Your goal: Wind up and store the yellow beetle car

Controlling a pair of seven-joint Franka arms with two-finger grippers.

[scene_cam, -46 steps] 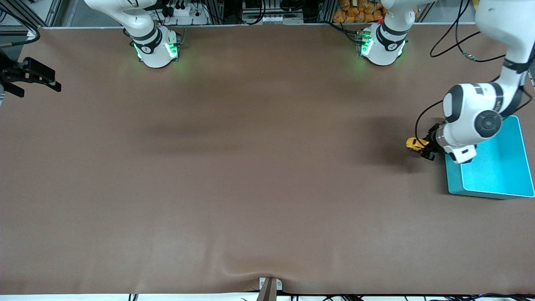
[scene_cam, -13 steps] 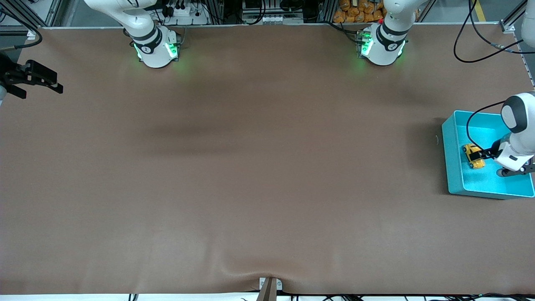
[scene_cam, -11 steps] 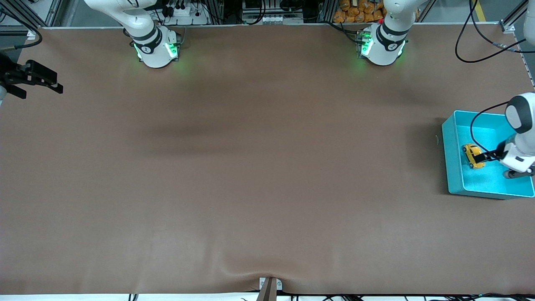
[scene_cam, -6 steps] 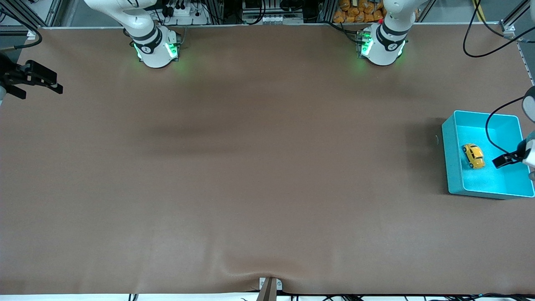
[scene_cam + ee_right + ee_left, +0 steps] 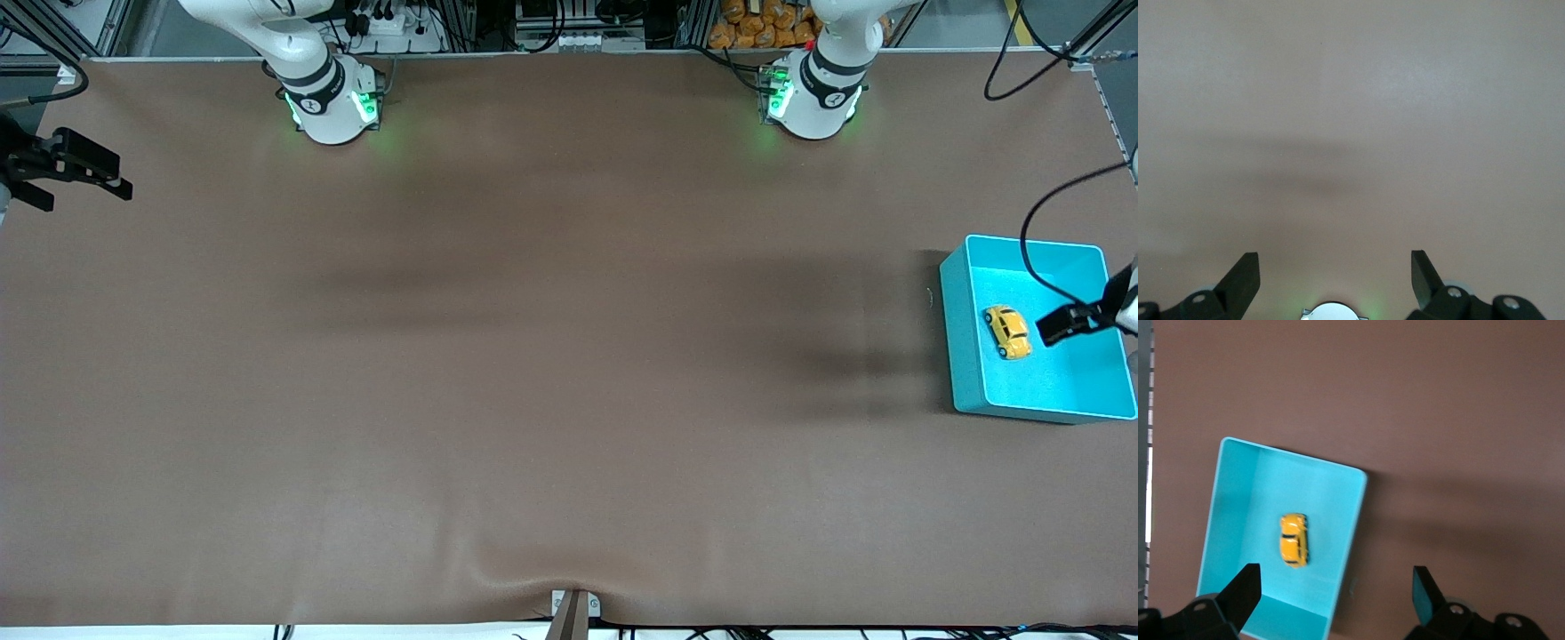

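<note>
Yellow beetle car (image 5: 1007,332) lying free on the floor of the teal bin (image 5: 963,356) at the left arm's end of the brown table (image 5: 533,356), left gripper (image 5: 1335,600) spread wide and empty above the bin, right gripper (image 5: 1335,277) spread wide, empty, waiting over bare table at the right arm's end.

A brown mat (image 5: 533,373) covers the table from edge to edge, with a shallow wrinkle at its edge nearest the front camera. Along the edge where the bases stand, aluminium frame rails (image 5: 116,27), a white power strip (image 5: 391,22) and black cables (image 5: 1005,62) are visible. Broad soft shadows lie across the mat.
</note>
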